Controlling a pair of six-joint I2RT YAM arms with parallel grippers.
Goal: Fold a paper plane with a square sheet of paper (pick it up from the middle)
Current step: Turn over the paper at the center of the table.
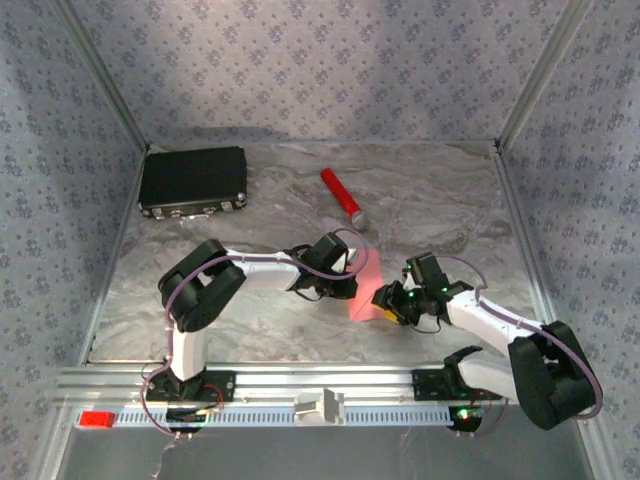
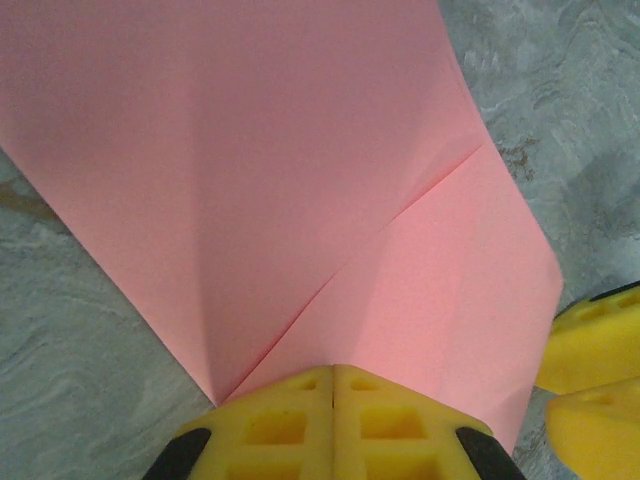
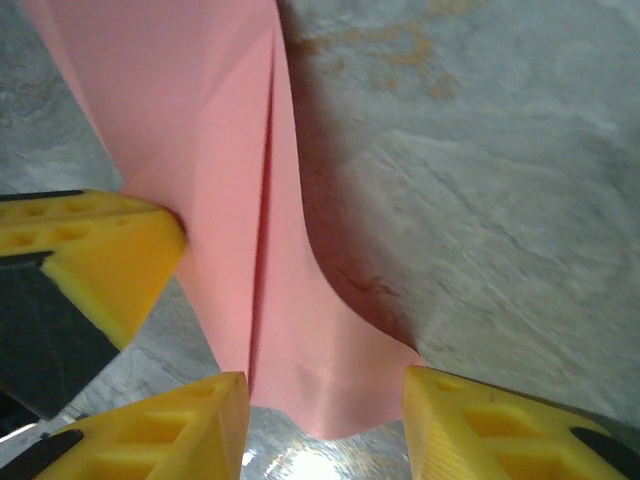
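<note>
The pink-red sheet of paper (image 1: 366, 290) lies partly folded on the marble table, with diagonal creases meeting in a narrow point (image 2: 300, 180). My left gripper (image 1: 345, 280) is shut, and its yellow pads (image 2: 300, 425) rest together on the paper's near edge with nothing visible between them. My right gripper (image 1: 389, 301) is open at the sheet's other end. A curled-up edge of the paper (image 3: 300, 330) lies between its two spread fingertips (image 3: 160, 430). The left gripper's yellow finger (image 3: 90, 260) touches the paper's side in the right wrist view.
A black rectangular case (image 1: 193, 180) sits at the back left. A red cylinder with a grey tip (image 1: 341, 195) lies behind the paper. A small red block (image 1: 97, 419) rests on the front rail. Patterned walls close in three sides.
</note>
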